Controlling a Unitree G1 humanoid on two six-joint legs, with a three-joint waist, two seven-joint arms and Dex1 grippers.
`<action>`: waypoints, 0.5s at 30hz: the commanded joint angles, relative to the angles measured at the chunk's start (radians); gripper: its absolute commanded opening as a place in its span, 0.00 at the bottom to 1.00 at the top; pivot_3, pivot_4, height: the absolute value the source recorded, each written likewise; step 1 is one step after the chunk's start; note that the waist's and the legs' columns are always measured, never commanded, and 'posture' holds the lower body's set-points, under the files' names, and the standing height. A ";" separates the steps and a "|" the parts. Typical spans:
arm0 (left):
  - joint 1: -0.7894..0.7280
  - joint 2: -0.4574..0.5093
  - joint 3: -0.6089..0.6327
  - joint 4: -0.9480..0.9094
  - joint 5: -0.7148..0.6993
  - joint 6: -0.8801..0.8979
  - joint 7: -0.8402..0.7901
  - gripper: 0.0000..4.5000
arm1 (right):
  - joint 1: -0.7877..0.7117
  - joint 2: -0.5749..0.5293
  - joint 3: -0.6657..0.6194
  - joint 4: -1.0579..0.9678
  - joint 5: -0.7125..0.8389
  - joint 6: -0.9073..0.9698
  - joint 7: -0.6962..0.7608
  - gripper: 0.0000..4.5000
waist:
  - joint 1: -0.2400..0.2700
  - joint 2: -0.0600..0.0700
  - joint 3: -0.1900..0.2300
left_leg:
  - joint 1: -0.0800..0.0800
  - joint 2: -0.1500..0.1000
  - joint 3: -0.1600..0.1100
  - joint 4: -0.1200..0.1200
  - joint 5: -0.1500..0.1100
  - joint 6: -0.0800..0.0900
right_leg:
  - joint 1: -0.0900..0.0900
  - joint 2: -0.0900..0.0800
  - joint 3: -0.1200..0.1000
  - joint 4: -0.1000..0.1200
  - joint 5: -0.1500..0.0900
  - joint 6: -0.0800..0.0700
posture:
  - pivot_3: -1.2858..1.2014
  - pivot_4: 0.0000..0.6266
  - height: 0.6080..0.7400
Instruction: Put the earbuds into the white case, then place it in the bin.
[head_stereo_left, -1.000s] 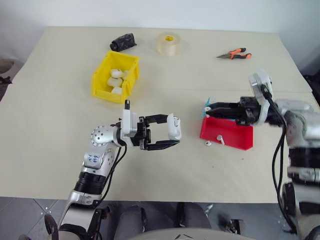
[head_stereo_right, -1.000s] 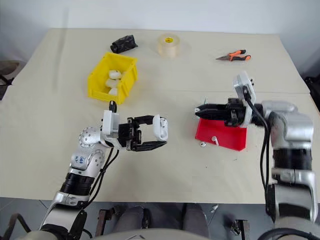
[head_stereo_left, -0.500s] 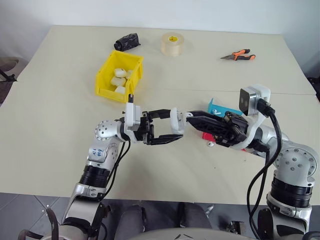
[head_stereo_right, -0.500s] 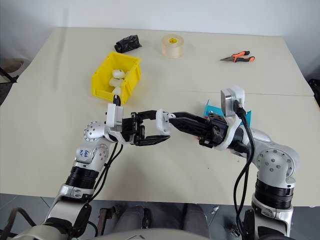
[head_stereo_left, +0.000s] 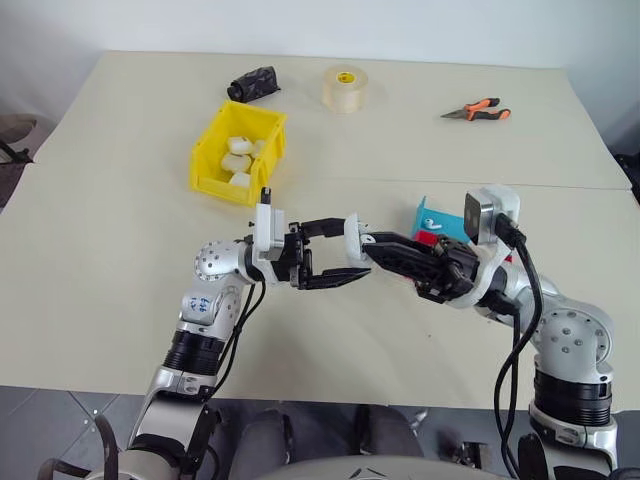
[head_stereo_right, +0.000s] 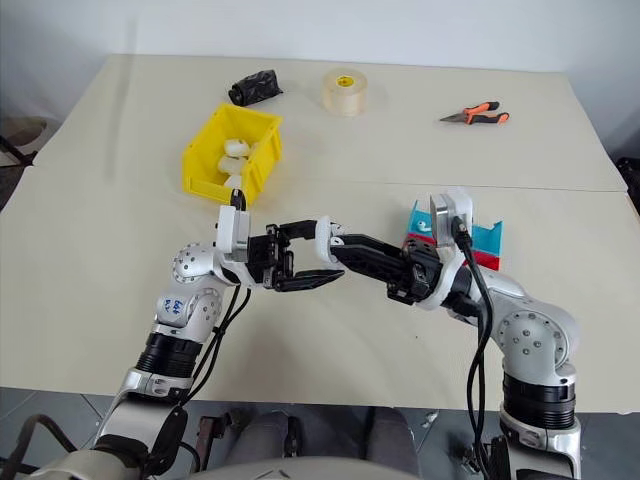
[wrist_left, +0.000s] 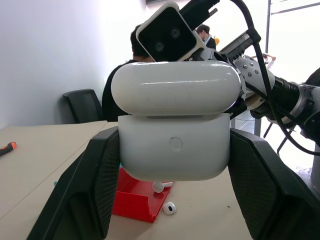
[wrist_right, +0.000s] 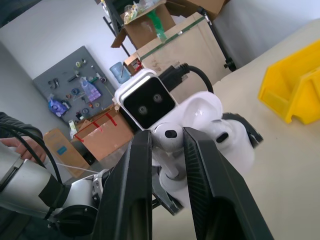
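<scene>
Pale beige worktop (head_stereo_left: 100, 250) stretches under both arms, with a white wall behind its far edge. Above the near middle of it, the small rounded glossy white plastic earbud case (wrist_left: 175, 122) hangs in the air, gripped at its sides by the jaws of the left gripper (head_stereo_left: 345, 254); its hinged lid stands open. The right gripper (wrist_right: 167, 150) meets it from the right, jaws pinched on a tiny white glossy earbud (wrist_right: 169, 137) whose head sits at the mouth of the open case.

Behind the right arm, right of centre, a small red plastic tray (wrist_left: 135, 200) lies on the worktop beside a smaller blue tray (head_stereo_left: 440, 216) on its far side. One more white earbud (wrist_left: 169, 208) rests on the bare worktop just beside the red tray, and another (wrist_left: 161, 186) lies at the tray's edge.

Far left of centre stands the bright yellow rectangular plastic bin (head_stereo_left: 212, 160), holding several more white cases (head_stereo_left: 238, 160). Beyond it, near the far edge, lie a crumpled black object (head_stereo_left: 250, 82) and a roll of clear tape (head_stereo_left: 344, 87). Pliers with orange handles (head_stereo_left: 476, 109) lie at far right.

A person (wrist_left: 122, 80) in dark clothing sits in the background of the left wrist view, near a black chair (wrist_left: 85, 102).
</scene>
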 joint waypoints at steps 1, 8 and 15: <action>-0.015 -0.021 0.015 -0.039 -0.027 0.002 0.023 0.62 | 0.023 -0.003 0.035 -0.001 -0.023 -0.041 0.015 0.12 | 0.000 0.000 0.000 | 0.000 0.000 0.000 0.000 0.000 0.000 | 0.000 0.000 0.000 0.000 0.000 0.000 | 0.52 0.24 1.00; -0.011 -0.029 0.027 -0.057 -0.038 0.016 0.028 0.62 | 0.051 -0.045 0.075 0.039 -0.031 -0.027 0.016 0.12 | 0.000 0.000 0.000 | 0.000 0.000 0.000 0.000 0.000 0.000 | 0.000 0.000 0.000 0.000 0.000 0.000 | 0.52 0.24 1.00; 0.003 -0.018 0.032 -0.084 -0.035 0.041 0.029 0.62 | 0.021 -0.067 0.074 0.046 -0.071 -0.101 0.041 0.64 | 0.000 0.000 0.000 | 0.000 0.000 0.000 0.000 0.000 0.000 | 0.000 0.000 0.000 0.000 0.000 0.000 | 0.52 0.24 1.00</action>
